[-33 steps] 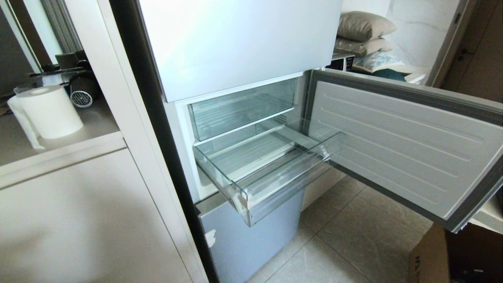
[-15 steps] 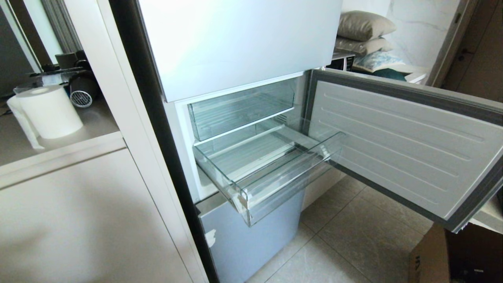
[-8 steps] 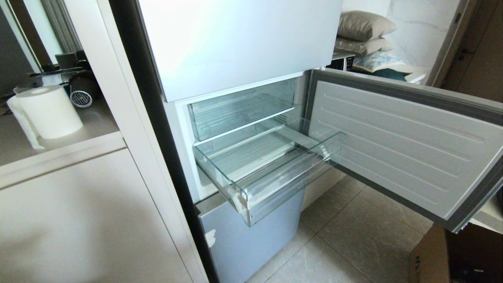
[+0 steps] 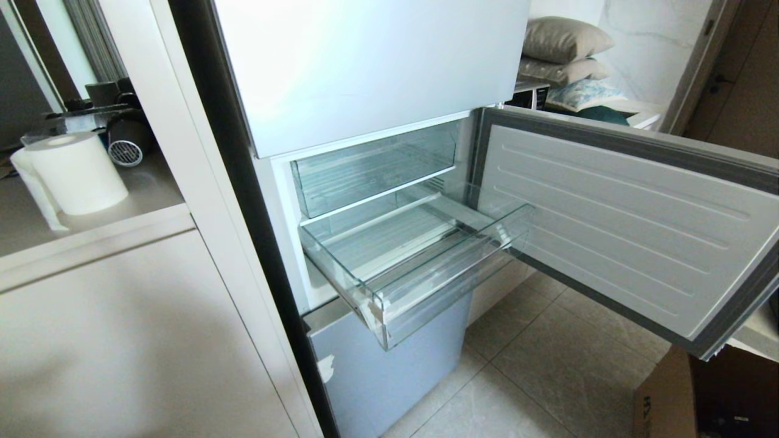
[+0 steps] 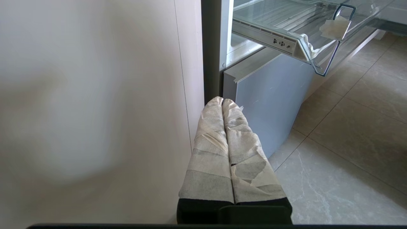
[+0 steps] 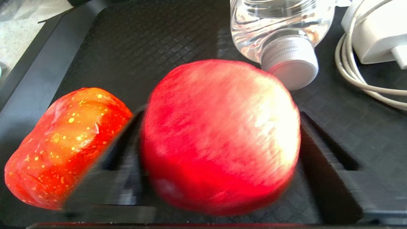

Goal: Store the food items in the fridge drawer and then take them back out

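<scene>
The right wrist view shows a round glossy red fruit [image 6: 219, 136] sitting on a black textured tray [image 6: 143, 38]. My right gripper [image 6: 219, 114] has its black fingers pressed against both sides of the fruit. A second food item, orange-red with yellow speckles [image 6: 60, 143], lies beside it on the tray. The fridge drawer [image 4: 438, 286] is pulled out and empty, with white tape [image 5: 334, 27] on its front corner. My left gripper [image 5: 222, 100] is shut with nothing in it, low beside the cabinet and below the fridge drawer [image 5: 305, 38]. Neither arm shows in the head view.
An upper clear bin [image 4: 371, 170] sits above the drawer. The fridge door [image 4: 621, 219] stands open to the right. A clear water bottle [image 6: 279, 31] and a white charger with its cable [image 6: 372, 31] share the tray. A paper roll [image 4: 76, 173] and a cardboard box [image 4: 669, 395] stand nearby.
</scene>
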